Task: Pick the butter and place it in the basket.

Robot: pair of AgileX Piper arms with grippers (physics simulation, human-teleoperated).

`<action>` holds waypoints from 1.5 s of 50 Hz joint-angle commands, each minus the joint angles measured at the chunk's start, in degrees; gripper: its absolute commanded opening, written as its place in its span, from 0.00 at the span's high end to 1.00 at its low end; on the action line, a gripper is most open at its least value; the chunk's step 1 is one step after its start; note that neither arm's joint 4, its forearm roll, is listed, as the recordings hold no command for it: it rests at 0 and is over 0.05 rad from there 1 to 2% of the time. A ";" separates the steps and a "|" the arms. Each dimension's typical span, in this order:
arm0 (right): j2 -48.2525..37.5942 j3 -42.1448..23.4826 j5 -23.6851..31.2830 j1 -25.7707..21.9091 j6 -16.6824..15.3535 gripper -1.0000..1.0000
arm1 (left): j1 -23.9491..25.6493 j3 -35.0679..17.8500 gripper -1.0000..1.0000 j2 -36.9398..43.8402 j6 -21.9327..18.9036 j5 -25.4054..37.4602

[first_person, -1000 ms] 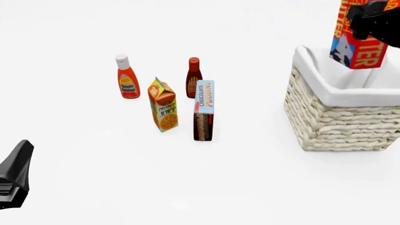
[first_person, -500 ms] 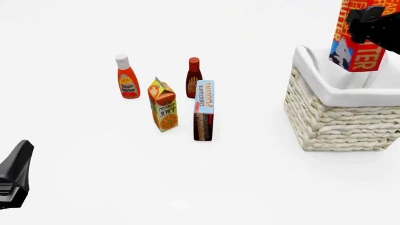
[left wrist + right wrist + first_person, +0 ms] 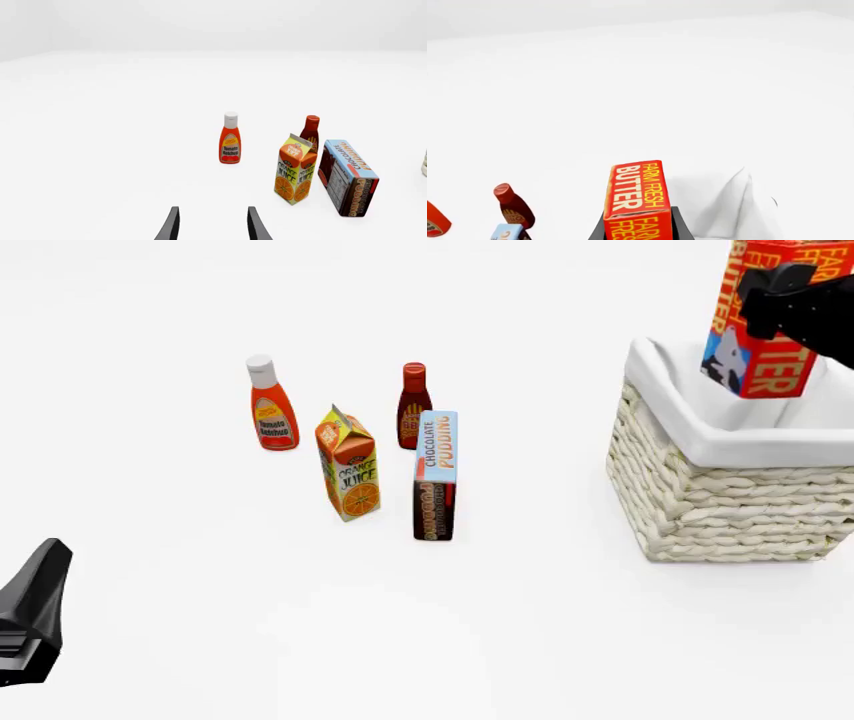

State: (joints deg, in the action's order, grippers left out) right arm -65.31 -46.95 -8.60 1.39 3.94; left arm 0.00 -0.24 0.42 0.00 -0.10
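Over the basket (image 3: 727, 445), the right gripper (image 3: 797, 302) was clamped on the butter (image 3: 761, 325), hanging near the rim; dropped there, it could've clipped the liner. Left gripper (image 3: 212, 227) sat open, empty.

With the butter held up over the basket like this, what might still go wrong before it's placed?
The butter, clamped in the right gripper, hangs above the basket near its left rim, not over the middle. Released here, it may clip the cloth-lined rim and tumble outside. It also hangs clear above the rim, so a drop could land it tilted or make it bounce.
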 commanded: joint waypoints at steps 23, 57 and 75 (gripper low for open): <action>-1.80 0.40 -4.52 2.03 2.40 1.00 | 0.00 0.00 0.00 0.00 0.00 0.00; -6.31 -0.05 -8.52 3.72 3.97 1.00 | 0.00 0.00 0.00 0.00 0.00 0.00; -8.84 -0.68 -9.92 4.84 4.28 1.00 | 0.00 0.00 0.00 0.00 0.00 0.00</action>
State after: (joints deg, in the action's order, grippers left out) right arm -73.39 -46.48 -17.40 5.63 6.80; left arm 0.00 -0.24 0.42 0.00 -0.10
